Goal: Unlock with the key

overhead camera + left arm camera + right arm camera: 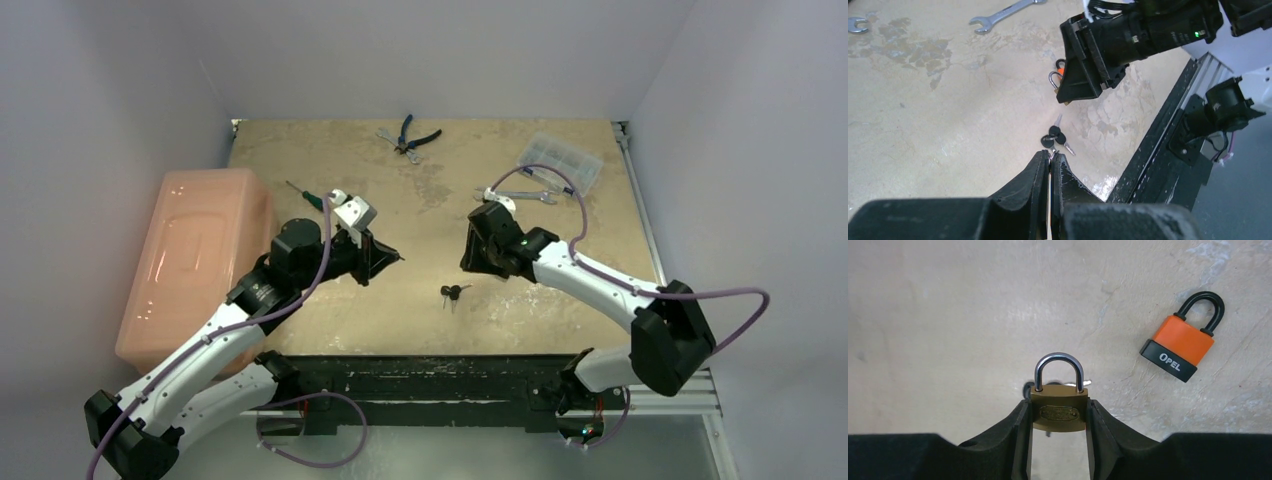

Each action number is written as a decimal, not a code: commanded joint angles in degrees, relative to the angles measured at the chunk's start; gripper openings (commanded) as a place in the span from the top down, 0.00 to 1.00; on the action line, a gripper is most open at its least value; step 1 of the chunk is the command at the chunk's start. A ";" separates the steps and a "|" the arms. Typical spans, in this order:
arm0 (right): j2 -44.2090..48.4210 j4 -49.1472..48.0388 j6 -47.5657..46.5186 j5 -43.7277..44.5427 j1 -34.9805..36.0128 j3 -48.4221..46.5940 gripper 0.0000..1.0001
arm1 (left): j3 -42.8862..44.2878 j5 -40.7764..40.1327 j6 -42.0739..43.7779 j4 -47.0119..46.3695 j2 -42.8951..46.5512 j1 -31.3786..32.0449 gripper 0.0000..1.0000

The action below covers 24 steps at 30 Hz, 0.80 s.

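Observation:
My right gripper (1058, 406) is shut on the body of a brass padlock (1058, 413) with a steel shackle, holding it upright just above the table. In the top view this gripper (474, 262) is at mid-table and hides the lock. A bunch of black-headed keys (453, 292) lies on the table nearer the front edge, and shows in the left wrist view (1055, 137) just past my fingertips. My left gripper (1050, 156) is shut on a thin key, its tip sticking out past the jaws. In the top view it (392, 258) hovers left of the keys.
An orange and black padlock (1182, 342) lies on the table right of the brass one. Pliers (410, 135), a clear plastic box (560, 163), a wrench (515, 195) and a screwdriver (300, 192) lie further back. A pink bin (195, 260) stands at the left.

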<state>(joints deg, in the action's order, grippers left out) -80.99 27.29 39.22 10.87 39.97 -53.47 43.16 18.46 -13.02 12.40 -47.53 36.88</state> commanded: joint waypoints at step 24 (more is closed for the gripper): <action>5.78 14.50 45.79 -2.44 -6.79 -17.09 1.00 | -18.04 -20.95 -10.57 -49.60 -1.38 5.97 1.00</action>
<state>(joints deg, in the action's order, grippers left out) -77.08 38.74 81.36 7.44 33.36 -65.91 26.96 5.23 -30.00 -23.44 -47.59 41.06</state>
